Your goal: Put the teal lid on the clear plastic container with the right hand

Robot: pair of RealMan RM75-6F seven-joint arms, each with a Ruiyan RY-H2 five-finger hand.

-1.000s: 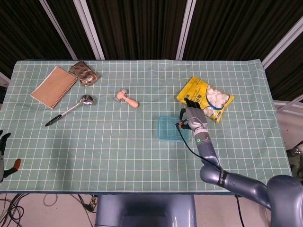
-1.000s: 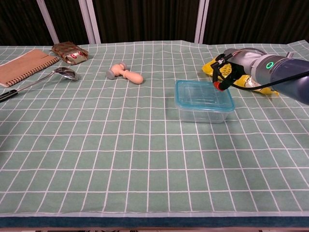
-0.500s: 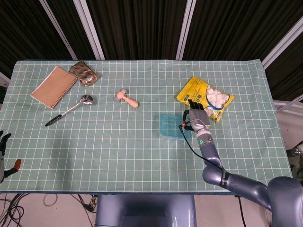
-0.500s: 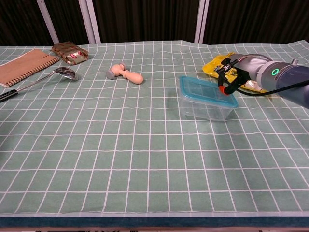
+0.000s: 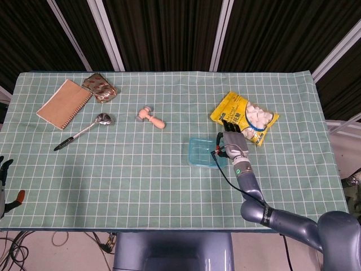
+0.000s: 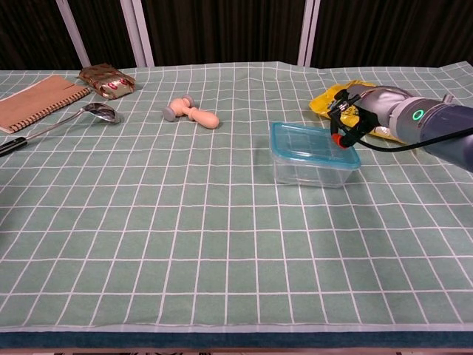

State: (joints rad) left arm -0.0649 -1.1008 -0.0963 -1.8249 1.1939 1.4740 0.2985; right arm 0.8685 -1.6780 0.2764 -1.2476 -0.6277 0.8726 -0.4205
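The clear plastic container (image 6: 310, 168) stands right of the table's middle, with the teal lid (image 6: 312, 141) lying level on top of it. From above, the teal lid (image 5: 202, 152) covers the container. My right hand (image 6: 356, 117) is at the lid's right edge, fingers curled down onto the rim and pressing down on it. The head view shows my right hand (image 5: 232, 143) just right of the lid. The thumb and fingers of my left hand (image 5: 4, 167) show at the frame's left edge, spread open.
A yellow snack bag (image 5: 245, 117) lies right behind my right hand. Farther left are a small wooden pestle-like piece (image 5: 150, 117), a ladle, a notebook (image 5: 64, 103) and a brown foil packet (image 5: 100, 87).
Half a second ago the lid sat tilted and shifted on the container; now it lies level over it. My right hand stayed at the lid's right edge, moving only slightly.
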